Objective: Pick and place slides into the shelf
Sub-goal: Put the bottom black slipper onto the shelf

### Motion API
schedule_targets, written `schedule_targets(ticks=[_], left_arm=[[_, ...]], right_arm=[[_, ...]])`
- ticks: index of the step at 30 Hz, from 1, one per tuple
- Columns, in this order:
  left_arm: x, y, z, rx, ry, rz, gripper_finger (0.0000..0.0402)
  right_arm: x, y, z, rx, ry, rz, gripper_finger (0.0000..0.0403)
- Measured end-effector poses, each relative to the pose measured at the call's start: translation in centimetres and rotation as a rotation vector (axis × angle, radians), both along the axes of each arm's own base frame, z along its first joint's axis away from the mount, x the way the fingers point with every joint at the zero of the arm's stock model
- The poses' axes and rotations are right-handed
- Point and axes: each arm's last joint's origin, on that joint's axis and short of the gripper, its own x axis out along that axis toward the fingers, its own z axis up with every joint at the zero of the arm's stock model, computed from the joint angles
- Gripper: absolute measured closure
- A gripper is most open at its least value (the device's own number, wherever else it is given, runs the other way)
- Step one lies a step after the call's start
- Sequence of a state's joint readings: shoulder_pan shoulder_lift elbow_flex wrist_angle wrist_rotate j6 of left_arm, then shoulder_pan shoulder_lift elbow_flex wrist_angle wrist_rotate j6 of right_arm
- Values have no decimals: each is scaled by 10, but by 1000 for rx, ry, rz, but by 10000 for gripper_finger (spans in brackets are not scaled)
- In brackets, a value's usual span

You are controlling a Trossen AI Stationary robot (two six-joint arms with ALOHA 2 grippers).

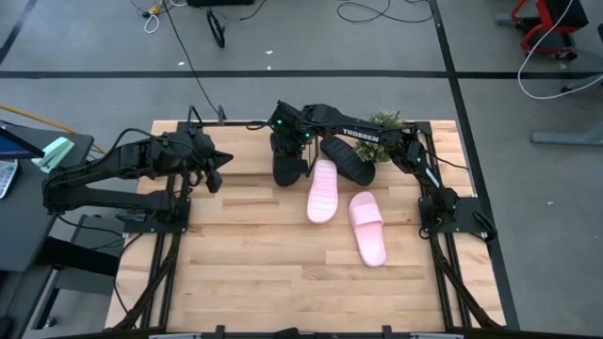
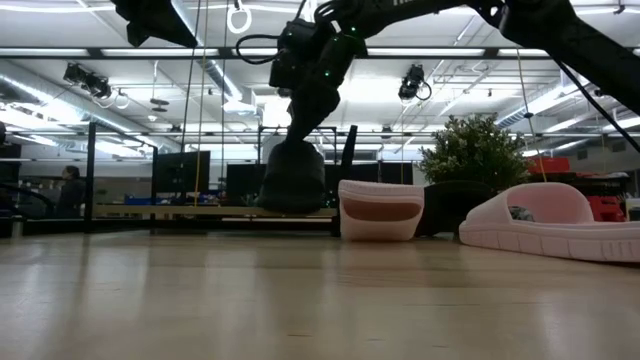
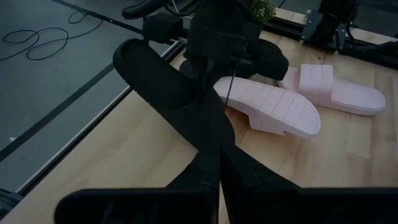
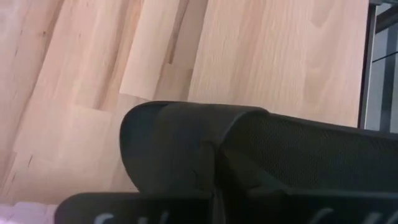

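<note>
My right gripper [image 1: 289, 153] reaches over the table's far middle and is shut on a black slide [image 2: 293, 182], which hangs below it. A second black slide [image 1: 347, 158] lies just to its right, in front of the plant. Two pale pink slides lie on the table: one [image 1: 323, 190] beside the held slide, the other [image 1: 368, 229] nearer and to the right, sole down. My left gripper [image 1: 216, 177] hovers shut and empty over the table's far left. The shelf is out of view. My right gripper has the black slide at its wide strap [image 4: 186, 134], coming from above and slanting down. Its own fingers [image 4: 214, 186] hide the exact place of contact. In the low view the slide hangs steeply below the fingers, its lower end [image 2: 293, 205] apparently clear of the table.
A small green potted plant [image 1: 384, 123] stands at the table's far right, close behind the second black slide. The nearest part of the wooden table [image 1: 264, 282] holds nothing. Black arm frames run along both side edges.
</note>
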State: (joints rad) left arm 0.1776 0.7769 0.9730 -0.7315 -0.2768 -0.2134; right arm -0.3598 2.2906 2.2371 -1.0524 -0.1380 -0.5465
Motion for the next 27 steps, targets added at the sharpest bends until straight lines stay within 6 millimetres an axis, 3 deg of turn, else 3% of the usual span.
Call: schedule_targets(ticks=[15, 19, 27], left_arm=[[0, 0, 0, 0, -1, 0, 380], [0, 0, 0, 0, -1, 0, 389], [0, 0, 0, -1, -1, -1, 384]], right_arm=[[-3, -15, -10, -7, -8, -19, 380], [-1, -13, -10, -23, -18, 5, 351], [8, -12, -31, -37, 23, -4, 287]])
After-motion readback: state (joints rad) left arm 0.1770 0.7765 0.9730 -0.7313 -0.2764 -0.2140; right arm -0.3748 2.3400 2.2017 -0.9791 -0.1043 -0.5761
